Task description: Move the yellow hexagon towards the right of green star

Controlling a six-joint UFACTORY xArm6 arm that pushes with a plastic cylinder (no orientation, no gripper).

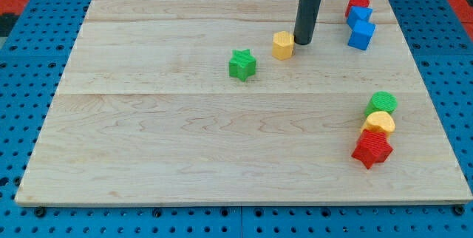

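Hexagon point(283, 45) sits on the bench point(148, 157), up and to the view's right of the star point(242, 65), near it but with a clear gap. My tip point(302, 42) is just beside the hexagon's right face, touching or nearly so; can't tell which.

No fingers on this rig, only a rod, so nothing opens or holds.

Hexagon is already on the star's right, a bit high. My call: shift the tip to the hexagon's top side and nudge it toward the view's bottom, level with the star. Pushing from where the tip is now would run it left into the star. Push through its centre so it doesn't spin off.

Hexagon stands flat face up. Near-symmetric, so no real long axis or heading.
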